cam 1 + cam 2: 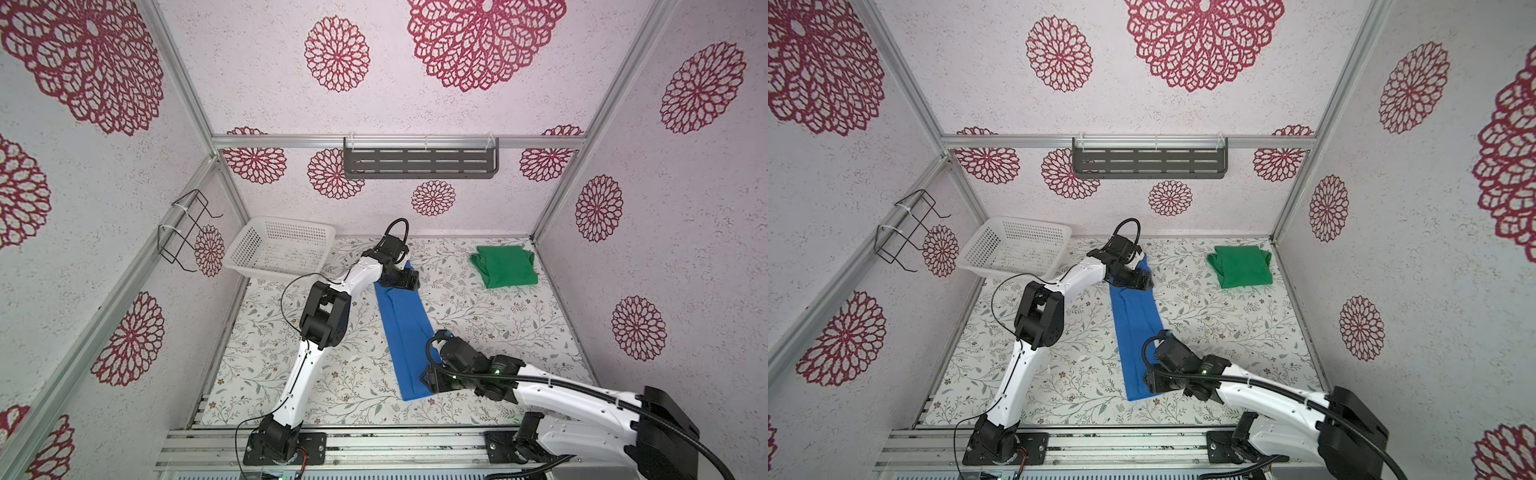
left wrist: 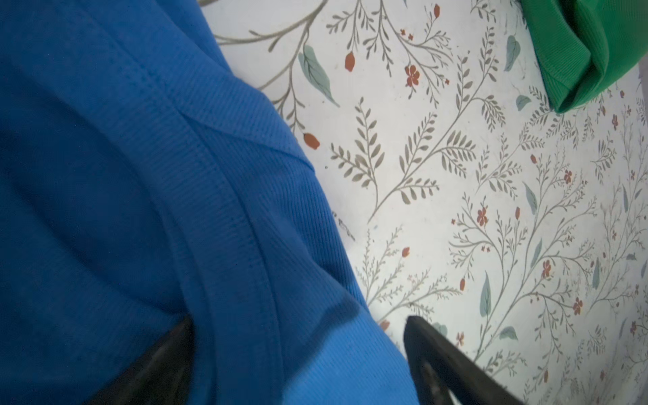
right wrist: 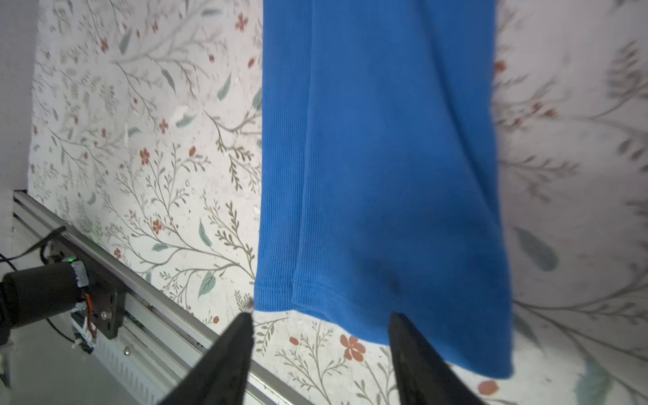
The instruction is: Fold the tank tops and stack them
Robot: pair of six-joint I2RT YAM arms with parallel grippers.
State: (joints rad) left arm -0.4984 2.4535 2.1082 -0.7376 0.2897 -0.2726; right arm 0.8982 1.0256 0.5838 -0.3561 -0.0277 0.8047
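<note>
The blue tank top (image 1: 405, 332) (image 1: 1136, 328) lies flat on the floral table as a long narrow strip folded lengthwise, running from the back to the front. My left gripper (image 1: 409, 282) (image 1: 1142, 280) is at its far end. In the left wrist view the left gripper (image 2: 298, 321) has its jaws wide apart, open, with blue cloth (image 2: 140, 210) lying between them. My right gripper (image 1: 428, 378) (image 3: 321, 319) is open at the near hem (image 3: 350, 315), and floral table shows between its fingers. The green tank top (image 1: 505, 266) (image 1: 1241, 266) (image 2: 596, 42) sits folded at the back right.
A white perforated basket (image 1: 278, 249) leans in the back left corner. A grey slotted shelf (image 1: 419, 160) hangs on the back wall and a black wire rack (image 1: 187, 228) on the left wall. Aluminium rails (image 1: 374, 444) carry both arm bases along the front edge.
</note>
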